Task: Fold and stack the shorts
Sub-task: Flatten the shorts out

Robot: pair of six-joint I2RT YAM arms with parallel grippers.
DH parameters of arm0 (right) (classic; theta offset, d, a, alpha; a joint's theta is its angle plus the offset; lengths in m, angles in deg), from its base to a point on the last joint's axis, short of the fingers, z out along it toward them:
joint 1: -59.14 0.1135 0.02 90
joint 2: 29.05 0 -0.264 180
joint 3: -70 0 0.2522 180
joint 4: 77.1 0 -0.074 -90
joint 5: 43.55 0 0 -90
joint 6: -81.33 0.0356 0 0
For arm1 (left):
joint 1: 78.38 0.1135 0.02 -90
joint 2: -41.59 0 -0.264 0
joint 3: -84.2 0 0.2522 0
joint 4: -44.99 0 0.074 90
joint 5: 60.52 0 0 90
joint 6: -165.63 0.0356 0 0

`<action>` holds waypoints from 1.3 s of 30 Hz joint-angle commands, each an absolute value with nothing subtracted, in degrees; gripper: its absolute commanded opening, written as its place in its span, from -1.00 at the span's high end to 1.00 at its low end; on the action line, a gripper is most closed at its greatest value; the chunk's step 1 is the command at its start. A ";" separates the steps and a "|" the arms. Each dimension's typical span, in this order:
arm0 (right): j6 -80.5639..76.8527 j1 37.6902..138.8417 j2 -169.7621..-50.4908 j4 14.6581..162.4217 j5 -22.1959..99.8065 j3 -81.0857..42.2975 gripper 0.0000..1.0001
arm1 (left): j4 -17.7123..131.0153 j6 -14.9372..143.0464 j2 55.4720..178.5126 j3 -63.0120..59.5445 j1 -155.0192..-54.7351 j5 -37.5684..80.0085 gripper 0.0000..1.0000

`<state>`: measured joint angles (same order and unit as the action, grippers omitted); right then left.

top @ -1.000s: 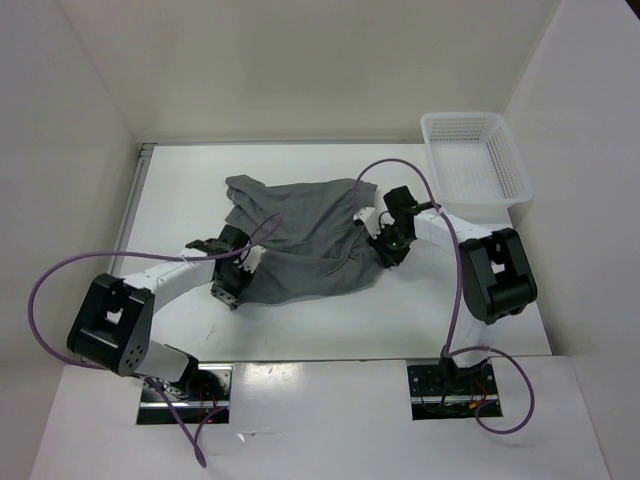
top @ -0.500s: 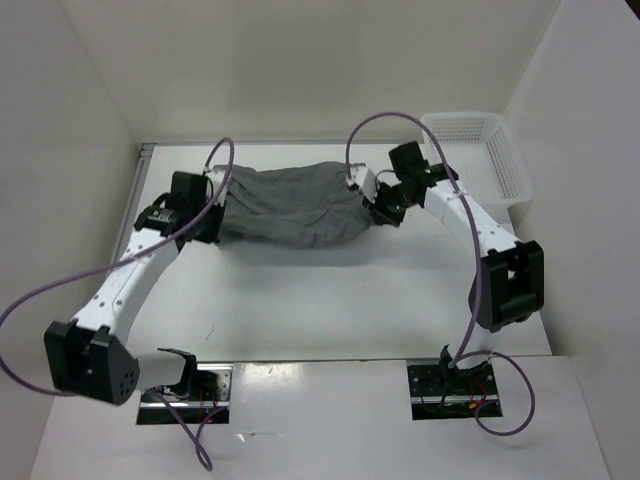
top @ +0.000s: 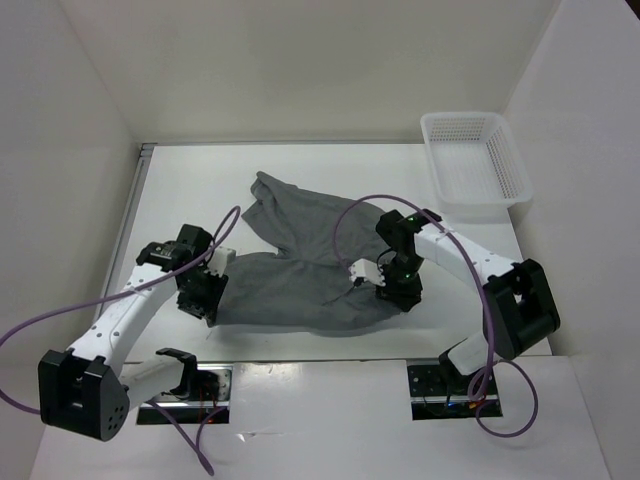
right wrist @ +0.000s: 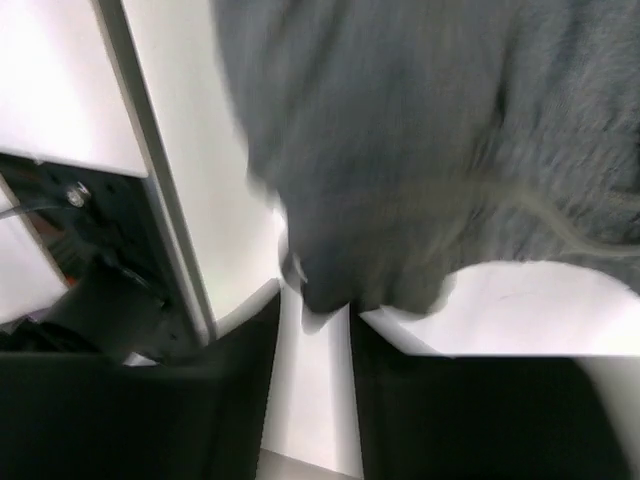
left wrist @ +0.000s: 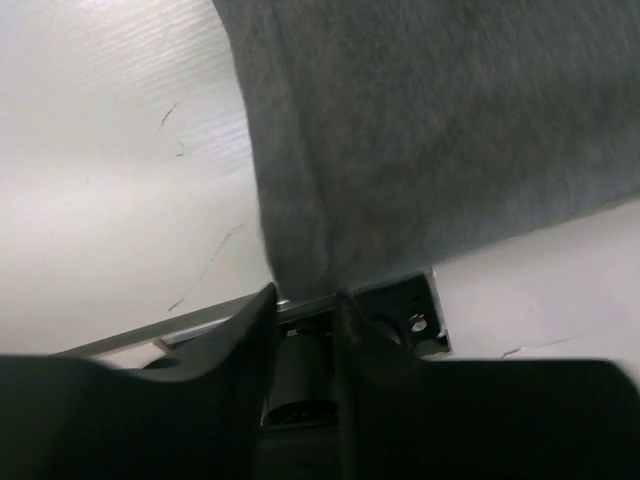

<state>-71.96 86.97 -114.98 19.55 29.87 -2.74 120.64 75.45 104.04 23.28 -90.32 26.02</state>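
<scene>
The grey shorts point(top: 300, 270) lie spread on the white table, running from the far middle down toward the front edge. My left gripper point(top: 205, 290) sits at their near left corner. In the left wrist view the shorts point(left wrist: 430, 130) fill the upper right, and my left gripper point(left wrist: 305, 295) has its jaws a little apart with the cloth's corner at the tips. My right gripper point(top: 390, 290) is at the near right corner. In the right wrist view a corner of the shorts point(right wrist: 400, 150) hangs at my right gripper point(right wrist: 315, 305), whose jaws are parted with white table showing between them.
A white mesh basket point(top: 516, 160) stands at the back right corner. The arms' dark base plates point(top: 185, 385) sit past the table's front edge, and purple cables loop over both arms. White walls close in the table on the left, right and back.
Both arms lifted the shorts toward the far side, then drew them back toward the front edge. Both pairs of jaws have parted.
</scene>
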 commanded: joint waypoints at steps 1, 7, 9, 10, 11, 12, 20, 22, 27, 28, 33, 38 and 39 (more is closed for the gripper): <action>-73.80 87.62 -113.42 15.04 32.74 -3.79 0.08 | 124.84 75.63 103.02 21.05 -90.59 24.21 0.04; -72.22 87.62 -109.13 15.66 34.13 -4.32 -0.56 | 124.51 75.63 102.49 20.34 -90.59 23.15 -0.20; -71.52 87.62 -106.23 18.02 34.92 -5.45 -0.56 | 113.82 75.63 103.89 21.91 -90.59 28.32 -0.20; -70.82 87.62 -105.26 19.25 34.93 -5.46 -0.54 | 105.68 75.63 105.38 22.70 -89.55 30.25 -0.20; -70.20 87.62 -104.29 23.44 34.93 -6.24 -0.54 | 100.99 75.63 106.35 23.32 -88.67 31.93 -0.20; -68.98 87.62 -103.50 26.44 34.24 -7.03 -0.54 | 96.59 75.63 107.49 23.33 -87.01 34.38 -0.20; -43.77 87.09 -114.01 58.79 35.62 -12.49 -0.51 | 82.13 75.63 127.17 15.69 -87.17 33.79 -0.23; -41.38 86.22 -117.96 63.55 36.42 -14.33 -0.51 | 81.61 75.63 131.22 15.68 -87.17 33.79 -0.26; -35.66 81.30 -125.10 68.91 37.83 -20.04 -0.53 | 79.78 75.63 136.76 16.47 -88.22 35.62 -0.21; -35.04 79.72 -126.07 69.53 37.83 -20.66 -0.53 | 78.46 75.63 137.55 16.47 -88.22 38.68 -0.10; -33.37 77.95 -131.96 71.65 39.68 -23.21 -0.53 | 79.21 75.63 140.19 2.97 -84.45 32.93 -0.08; -31.43 77.43 -135.91 72.25 39.06 -26.03 -0.53 | 83.97 75.63 148.53 -14.10 -83.83 21.24 -0.19; -30.65 77.42 -137.23 72.26 39.06 -26.63 -0.53 | 84.50 75.63 149.77 -14.81 -83.83 20.52 -0.19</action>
<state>-33.53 77.51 -135.30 68.73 39.11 -23.26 82.37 75.43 146.34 -11.41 -83.55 27.98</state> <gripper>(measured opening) 0.765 0.590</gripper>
